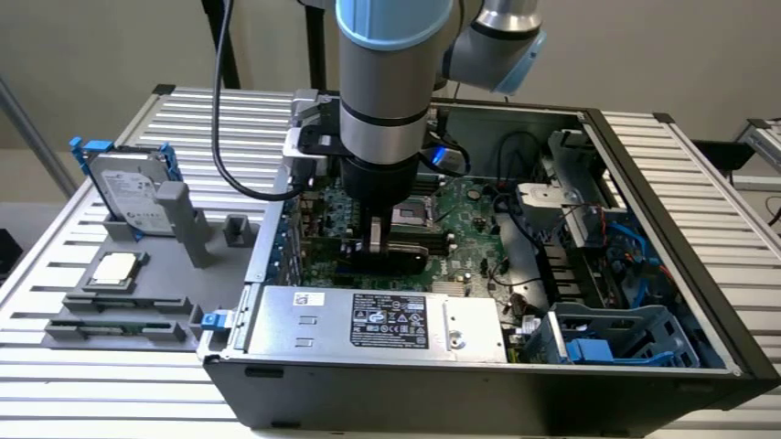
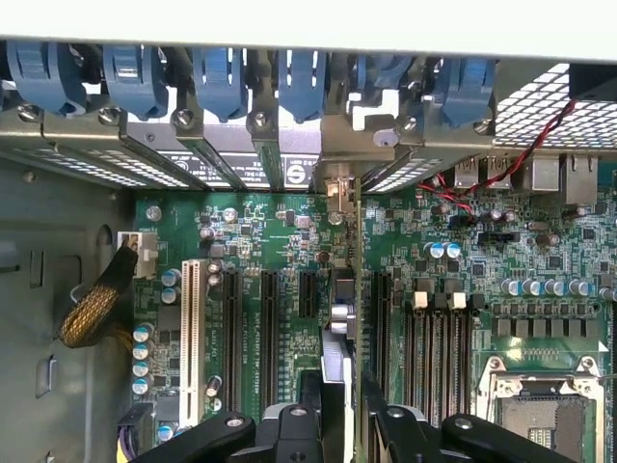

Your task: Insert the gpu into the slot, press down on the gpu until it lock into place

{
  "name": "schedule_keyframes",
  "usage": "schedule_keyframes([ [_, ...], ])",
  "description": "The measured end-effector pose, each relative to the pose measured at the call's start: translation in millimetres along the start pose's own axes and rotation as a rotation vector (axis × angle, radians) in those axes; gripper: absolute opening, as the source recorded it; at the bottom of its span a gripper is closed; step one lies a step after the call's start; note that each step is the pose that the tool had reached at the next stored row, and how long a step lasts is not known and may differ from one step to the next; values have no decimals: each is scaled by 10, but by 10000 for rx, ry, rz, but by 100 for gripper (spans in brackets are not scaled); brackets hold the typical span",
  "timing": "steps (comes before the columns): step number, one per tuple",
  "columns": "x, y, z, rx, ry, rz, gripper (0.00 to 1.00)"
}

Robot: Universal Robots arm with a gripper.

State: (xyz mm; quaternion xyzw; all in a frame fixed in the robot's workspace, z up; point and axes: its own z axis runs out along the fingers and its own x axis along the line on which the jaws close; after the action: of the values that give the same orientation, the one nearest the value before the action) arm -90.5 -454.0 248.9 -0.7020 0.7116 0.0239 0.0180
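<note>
My gripper (image 1: 376,243) reaches down into the open computer case (image 1: 683,302) over the green motherboard (image 1: 470,242). It is part open around the gpu (image 1: 393,262), whose black cover stands upright just under the fingers. In the wrist view the gpu (image 2: 359,289) shows edge-on as a thin green line running from between my black fingers (image 2: 307,410) to its silver bracket (image 2: 335,185) at the case's rear wall. A short silver stretch of my gripper (image 2: 335,355) shows right beside the card's edge. I cannot tell whether the card is fully seated.
A large silver labelled box (image 1: 379,322) fills the case's near side. Black memory strips (image 2: 439,347) and the processor socket (image 2: 545,415) lie beside the card. Blue retaining clips (image 2: 222,77) line the rear wall. Outside the case, a hard drive (image 1: 132,197) and a chip (image 1: 112,268) rest on grey fixtures.
</note>
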Motion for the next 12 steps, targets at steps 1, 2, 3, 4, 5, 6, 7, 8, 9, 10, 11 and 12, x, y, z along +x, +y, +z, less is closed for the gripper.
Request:
schedule_keyframes([
  [1, 0, 0, 0, -3, -2, 0, 26],
  [2, 0, 0, 1, -5, -6, 0, 26],
  [3, 0, 0, 2, -8, -15, 0, 26],
  [4, -1, 0, -2, -10, -20, 0, 26],
  [5, -3, 0, -11, -8, -37, 1, 26],
  [6, -4, 0, -45, -12, -29, 0, 27],
  [7, -6, 1, -93, -18, -20, 1, 27],
  [8, -9, 1, -141, -20, -20, 2, 34],
  [9, -12, 1, -187, -20, -22, 2, 34],
  [10, -14, 2, -234, -23, -18, 1, 34],
  [11, -17, 2, -277, -22, -20, 2, 34],
  [12, -19, 3, -306, -23, -19, 2, 34],
])
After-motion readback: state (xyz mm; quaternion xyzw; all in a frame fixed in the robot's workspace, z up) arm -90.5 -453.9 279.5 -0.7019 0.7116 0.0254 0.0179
